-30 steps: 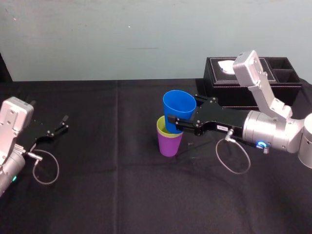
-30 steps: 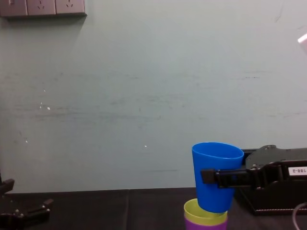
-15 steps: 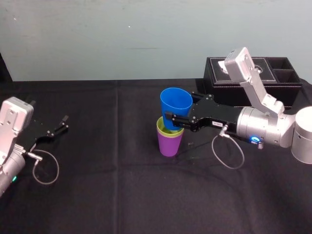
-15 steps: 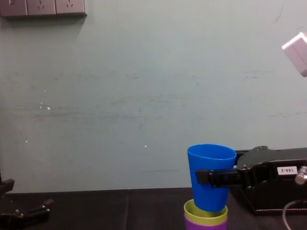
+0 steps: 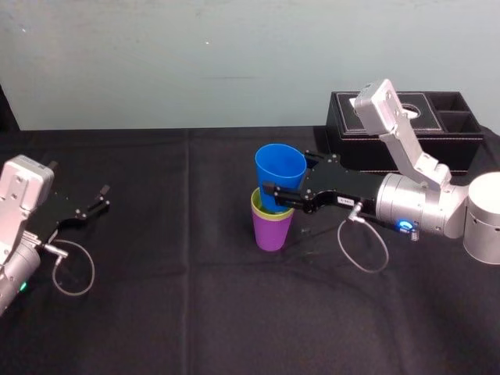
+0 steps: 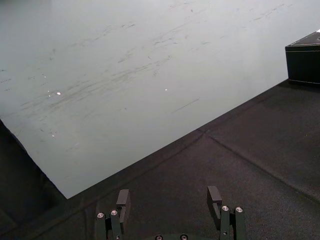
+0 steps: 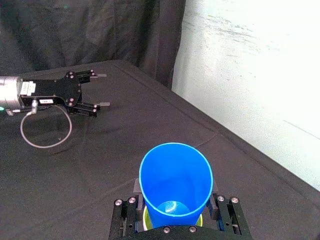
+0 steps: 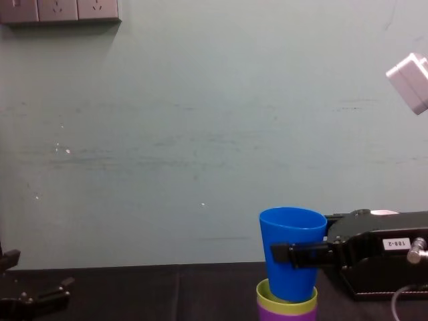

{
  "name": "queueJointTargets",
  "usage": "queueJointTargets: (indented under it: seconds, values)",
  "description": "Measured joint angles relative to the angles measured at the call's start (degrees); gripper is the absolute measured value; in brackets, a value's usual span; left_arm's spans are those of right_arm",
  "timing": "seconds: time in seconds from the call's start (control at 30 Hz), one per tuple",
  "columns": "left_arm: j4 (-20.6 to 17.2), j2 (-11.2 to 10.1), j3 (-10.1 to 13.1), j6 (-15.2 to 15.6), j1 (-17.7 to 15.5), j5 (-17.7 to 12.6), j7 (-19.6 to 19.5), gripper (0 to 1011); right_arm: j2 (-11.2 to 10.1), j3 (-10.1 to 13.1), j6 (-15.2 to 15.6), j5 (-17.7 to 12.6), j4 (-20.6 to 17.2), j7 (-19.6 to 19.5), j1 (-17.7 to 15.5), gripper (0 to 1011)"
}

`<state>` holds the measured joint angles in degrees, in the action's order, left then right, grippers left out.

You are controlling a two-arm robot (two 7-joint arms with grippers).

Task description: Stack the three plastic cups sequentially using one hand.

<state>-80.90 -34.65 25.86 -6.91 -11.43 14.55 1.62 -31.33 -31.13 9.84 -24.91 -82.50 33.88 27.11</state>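
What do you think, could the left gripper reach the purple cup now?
Probably yes: the left gripper is open, with bare tablecloth between it and the purple cup; the right gripper holds the blue cup above.

Cups nested at frame centre, box at upper right, a gripper on each side.
In the head view the bottom cup [image 5: 271, 232] stands on the table [image 5: 195, 312] at mid-frame with the middle cup [image 5: 256, 205] nested in it. The top cup [image 5: 280, 173] sits partly inside that, between the fingers of the right gripper [image 5: 285, 172], which reaches in from the right. The tissue box [image 5: 351, 148] lies behind at upper right. The left gripper [image 5: 100, 197] is near the left edge, well apart.
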Motion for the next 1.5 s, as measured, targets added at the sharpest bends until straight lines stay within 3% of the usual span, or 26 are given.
queueJointTargets:
  seconds: [0.77,1.17,1.5]
  values:
    - [0.00,0.00,0.00,0.00,0.00,0.00,0.00,1011,0.96,-0.64,-0.21,0.82,2.12,0.46,0.39,718]
    - [0.00,0.00,0.00,0.00,0.00,0.00,0.00,1011,0.90,-0.59,-0.21,0.81,1.99,0.49,0.35,997]
    - [0.00,0.00,0.00,0.00,0.00,0.00,0.00,1011,0.88,-0.55,-0.21,0.75,1.93,0.49,0.33,1000]
